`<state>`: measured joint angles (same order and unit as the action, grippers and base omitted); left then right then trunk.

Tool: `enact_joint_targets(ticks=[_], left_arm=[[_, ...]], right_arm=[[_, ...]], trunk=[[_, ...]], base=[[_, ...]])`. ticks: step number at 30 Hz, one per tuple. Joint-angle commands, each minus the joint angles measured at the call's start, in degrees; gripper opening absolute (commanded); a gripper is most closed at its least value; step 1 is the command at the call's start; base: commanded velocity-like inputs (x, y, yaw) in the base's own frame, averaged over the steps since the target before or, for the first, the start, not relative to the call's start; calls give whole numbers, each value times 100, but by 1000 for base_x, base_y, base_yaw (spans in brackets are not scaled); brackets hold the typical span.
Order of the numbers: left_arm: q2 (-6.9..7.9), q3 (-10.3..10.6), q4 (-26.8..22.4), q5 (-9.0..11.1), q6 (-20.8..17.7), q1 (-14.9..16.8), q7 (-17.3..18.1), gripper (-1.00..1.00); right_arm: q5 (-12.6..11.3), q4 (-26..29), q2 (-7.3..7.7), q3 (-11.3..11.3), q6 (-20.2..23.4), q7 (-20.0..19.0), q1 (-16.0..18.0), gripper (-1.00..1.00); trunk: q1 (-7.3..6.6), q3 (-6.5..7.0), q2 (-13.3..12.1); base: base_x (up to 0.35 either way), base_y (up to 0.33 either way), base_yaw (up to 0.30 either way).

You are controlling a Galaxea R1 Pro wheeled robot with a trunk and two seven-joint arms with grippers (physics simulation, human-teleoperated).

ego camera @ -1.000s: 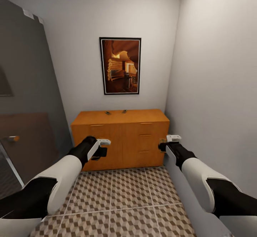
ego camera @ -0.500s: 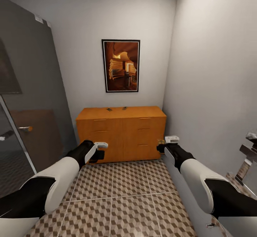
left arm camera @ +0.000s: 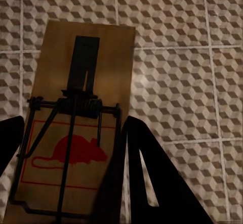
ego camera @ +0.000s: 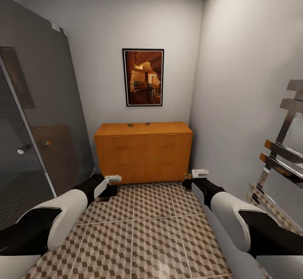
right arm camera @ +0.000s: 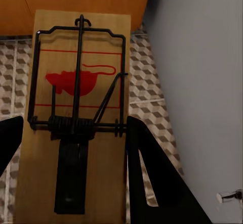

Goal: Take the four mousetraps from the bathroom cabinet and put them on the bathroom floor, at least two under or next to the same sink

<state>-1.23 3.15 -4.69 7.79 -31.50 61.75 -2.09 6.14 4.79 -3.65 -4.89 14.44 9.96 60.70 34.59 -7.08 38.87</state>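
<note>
Evidently the carrying step is in hand: each arm has a mousetrap and the robot stands back from the cabinet (ego camera: 143, 151), over the bathroom floor (ego camera: 139, 228). The left wrist view shows a mousetrap (left arm camera: 76, 128) lying between the dark fingers (left arm camera: 147, 183) of the left gripper (ego camera: 110, 182), with patterned tiles beneath it; the fingers sit close against the board's edges, gripping it. The right wrist view shows a second mousetrap (right arm camera: 78, 118) held the same way in the right gripper (ego camera: 194, 177), with the cabinet's foot and a grey wall beyond. Two small dark shapes (ego camera: 139, 124) rest on the cabinet top, probably the remaining traps, though they are too small to be sure. That makes two traps in hand and two likely waiting. No sink can be seen, so the next move calls for turning to find it, then lowering both traps flat onto the tiles beside it.
</note>
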Motion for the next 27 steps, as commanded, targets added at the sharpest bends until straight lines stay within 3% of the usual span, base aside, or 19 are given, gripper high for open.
enact_joint_targets(ticks=[1,5,7,14,27], left_arm=[[2,34,62,45,48,4,-11,-100],[22,29,408,76,694,-42,71,-100],[33,28,439,80,798,-105,193,-100],[102,28,459,76,1033,-248,292,-100],[253,28,460,73,1092,-272,303,-100]], right_arm=[[39,7,-18,-47,33,19,3,-100],[21,-20,-110,-47,33,168,3,-100],[21,-95,-115,-47,20,236,3,-100],[27,-217,-125,-47,1,323,3,-100],[10,-232,-144,-47,3,600,3,-100]], trunk=[[-2,-10,9],[-2,-10,9],[-2,-10,9],[-2,-10,9],[-2,-10,9]], base=[[-346,0,0],[-346,0,0],[-347,0,0],[-347,0,0],[-303,0,0]])
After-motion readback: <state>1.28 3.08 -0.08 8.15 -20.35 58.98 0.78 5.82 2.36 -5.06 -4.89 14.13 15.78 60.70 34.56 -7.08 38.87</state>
